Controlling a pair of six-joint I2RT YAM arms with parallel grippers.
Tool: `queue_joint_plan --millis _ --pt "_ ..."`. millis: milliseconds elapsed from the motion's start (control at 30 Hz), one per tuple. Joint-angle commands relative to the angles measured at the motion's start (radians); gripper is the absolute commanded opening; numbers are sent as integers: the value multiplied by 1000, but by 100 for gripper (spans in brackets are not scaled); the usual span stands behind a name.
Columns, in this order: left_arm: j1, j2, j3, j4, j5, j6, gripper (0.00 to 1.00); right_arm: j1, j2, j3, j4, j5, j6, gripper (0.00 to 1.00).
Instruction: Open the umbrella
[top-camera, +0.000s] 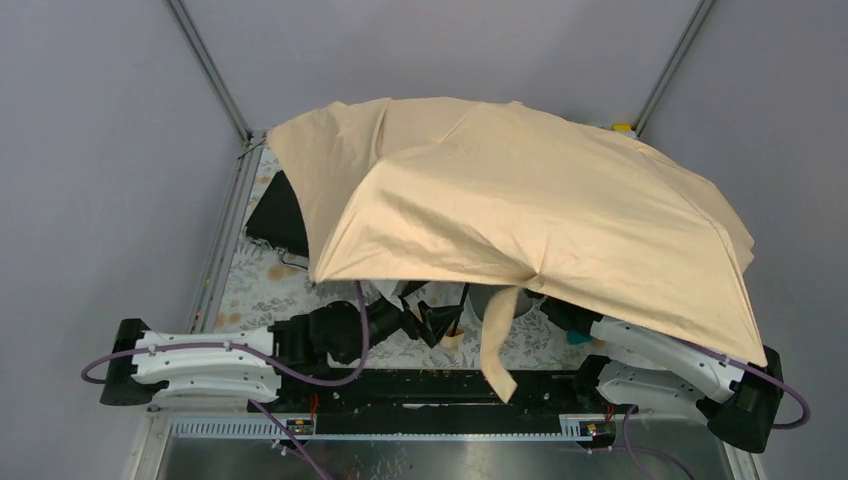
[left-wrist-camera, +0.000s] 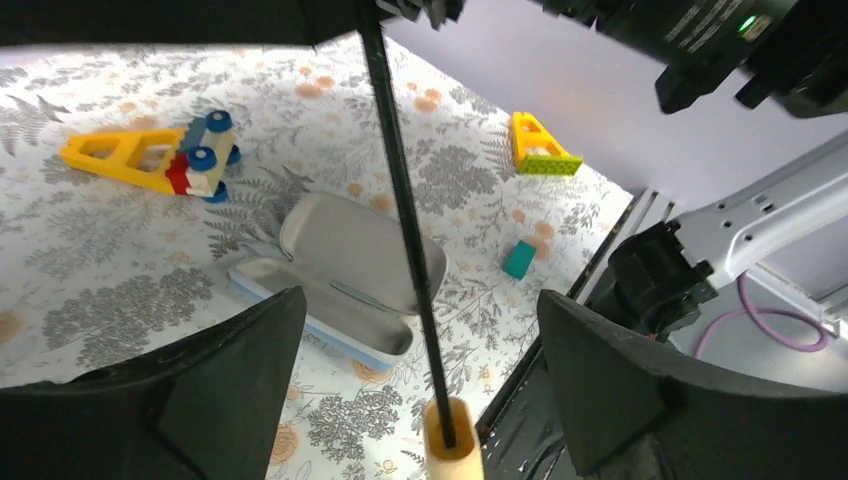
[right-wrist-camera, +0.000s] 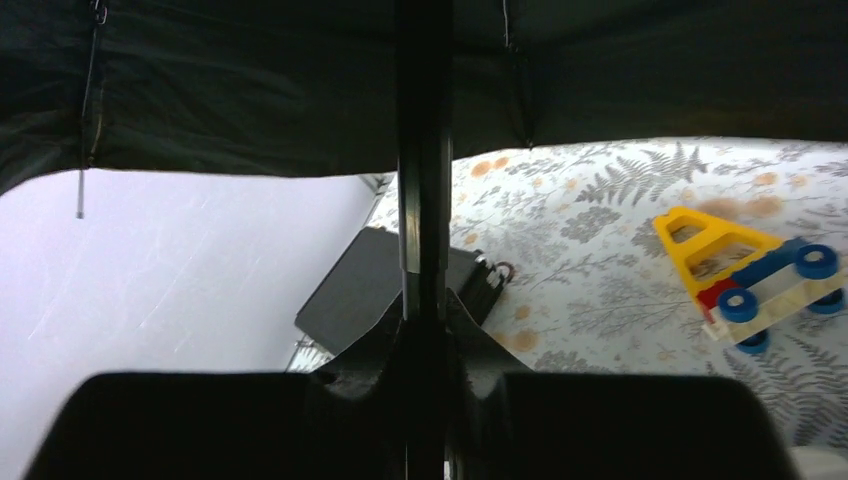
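Observation:
The umbrella (top-camera: 520, 200) stands spread over the table, its peach-tan canopy hiding most of the surface. In the right wrist view its black underside (right-wrist-camera: 250, 80) fills the top. In the left wrist view, my left gripper (left-wrist-camera: 420, 300) is open, its two fingers wide apart on either side of the thin dark shaft (left-wrist-camera: 400, 200) and apart from it. The cream knob handle (left-wrist-camera: 452, 440) sits just below them. My right gripper (right-wrist-camera: 425, 300) is shut on the shaft (right-wrist-camera: 423, 150) higher up, under the canopy. From above, the left gripper (top-camera: 425, 320) shows beside the handle (top-camera: 452, 338).
Under the canopy lie a yellow toy vehicle with blue wheels (left-wrist-camera: 160, 155), a yellow-green block (left-wrist-camera: 540, 150), a small teal block (left-wrist-camera: 519, 258) and an open metal tin (left-wrist-camera: 350, 260). A flat black case (right-wrist-camera: 370, 285) rests at the far left. A fabric strap (top-camera: 497, 345) hangs over the front rail.

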Motion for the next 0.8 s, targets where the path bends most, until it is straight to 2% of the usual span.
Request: queue_joint_plan --millis 0,200,333,433,533,667,767 --pt "26 -109 92 -199 -33 89 91 -79 -51 105 16 -2 -19 0" --pt "168 -240 195 -495 -60 159 95 -260 -52 215 -158 -209 25 0" --pt "253 -267 320 -629 -179 301 98 -359 -64 278 -308 -357 17 0" --pt "328 -250 416 -635 -196 422 99 -410 -82 301 -387 -458 17 0" --pt "443 -212 505 -612 -123 494 99 -423 -104 301 -450 -534 25 0" --pt "612 -148 577 -573 -6 531 99 -425 -131 280 -470 -606 42 0" --pt "689 -117 594 -533 51 538 99 -425 -140 274 -474 -643 54 0"
